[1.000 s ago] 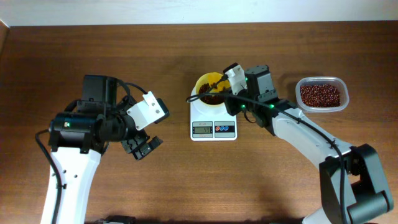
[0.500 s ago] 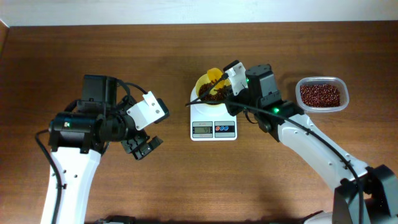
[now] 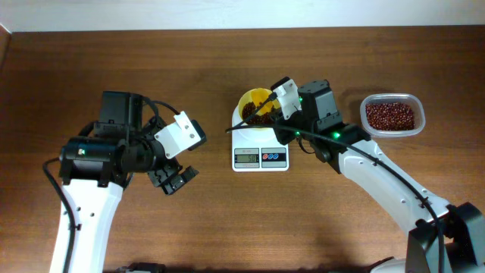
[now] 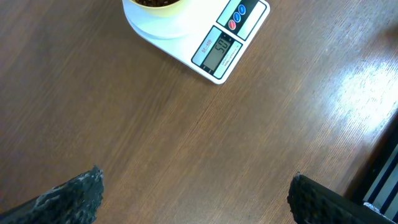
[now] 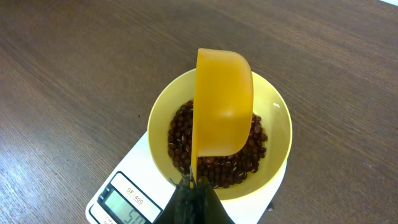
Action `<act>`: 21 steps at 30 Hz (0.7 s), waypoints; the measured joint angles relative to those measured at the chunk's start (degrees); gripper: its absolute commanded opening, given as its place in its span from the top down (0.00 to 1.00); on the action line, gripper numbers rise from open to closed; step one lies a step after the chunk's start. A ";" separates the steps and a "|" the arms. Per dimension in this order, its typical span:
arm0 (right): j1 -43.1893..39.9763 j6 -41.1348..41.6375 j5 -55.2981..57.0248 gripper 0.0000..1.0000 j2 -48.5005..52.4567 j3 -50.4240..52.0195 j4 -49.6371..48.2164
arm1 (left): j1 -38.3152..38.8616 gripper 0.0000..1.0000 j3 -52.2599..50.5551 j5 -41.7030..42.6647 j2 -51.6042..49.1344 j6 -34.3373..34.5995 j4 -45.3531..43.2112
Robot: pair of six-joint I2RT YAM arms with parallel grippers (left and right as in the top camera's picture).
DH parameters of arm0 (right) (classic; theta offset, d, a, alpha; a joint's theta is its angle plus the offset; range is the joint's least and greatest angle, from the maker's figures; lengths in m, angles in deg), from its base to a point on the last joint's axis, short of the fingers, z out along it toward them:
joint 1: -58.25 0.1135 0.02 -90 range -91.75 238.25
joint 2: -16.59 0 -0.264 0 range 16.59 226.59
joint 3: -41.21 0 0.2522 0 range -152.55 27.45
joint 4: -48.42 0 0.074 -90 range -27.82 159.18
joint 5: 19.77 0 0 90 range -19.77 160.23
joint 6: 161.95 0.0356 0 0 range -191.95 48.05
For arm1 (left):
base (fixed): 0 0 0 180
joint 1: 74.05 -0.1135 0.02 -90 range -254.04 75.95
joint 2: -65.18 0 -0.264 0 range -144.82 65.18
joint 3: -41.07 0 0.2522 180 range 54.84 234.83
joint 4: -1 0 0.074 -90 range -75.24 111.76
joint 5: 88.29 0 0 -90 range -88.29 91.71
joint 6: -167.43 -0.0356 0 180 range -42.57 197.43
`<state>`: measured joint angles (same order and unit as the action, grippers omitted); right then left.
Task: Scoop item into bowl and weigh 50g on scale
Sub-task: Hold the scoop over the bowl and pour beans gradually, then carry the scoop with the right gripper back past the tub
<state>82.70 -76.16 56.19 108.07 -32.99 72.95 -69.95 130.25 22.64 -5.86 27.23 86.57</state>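
Note:
The pale yellow bowl stands on the white scale and holds a layer of dark red-brown beans. My right gripper is shut on the thin handle of a yellow scoop, which is tipped on its side just above the beans. From overhead the bowl and scale sit mid-table, with the right gripper over them. The scale's display appears to read 50. My left gripper hangs open over bare wood, left of the scale.
A clear plastic container full of the same beans sits at the right of the table. The left arm stands over the table's left half. A single stray bean lies on the wood by the scale's edge.
The right arm has shifted slightly and the scoop has turned and lifted a little over the bowl. The left arm has not moved.

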 measured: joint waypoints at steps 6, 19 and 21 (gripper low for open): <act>0.00 2.80 -0.09 0.96 0.00 0.00 0.00 | 0.00 0.01 0.00 0.00 0.00 0.00 0.00; -6.08 22.05 -16.55 0.96 -1.79 0.00 -2.25 | 0.00 0.01 0.00 0.00 0.00 0.00 0.00; -9.92 22.43 -18.27 0.96 -4.26 0.00 -2.08 | 0.00 0.01 0.00 0.00 0.00 0.00 0.00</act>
<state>72.78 -53.73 37.91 103.81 -32.99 70.87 -69.95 130.25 22.64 -5.86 27.23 86.57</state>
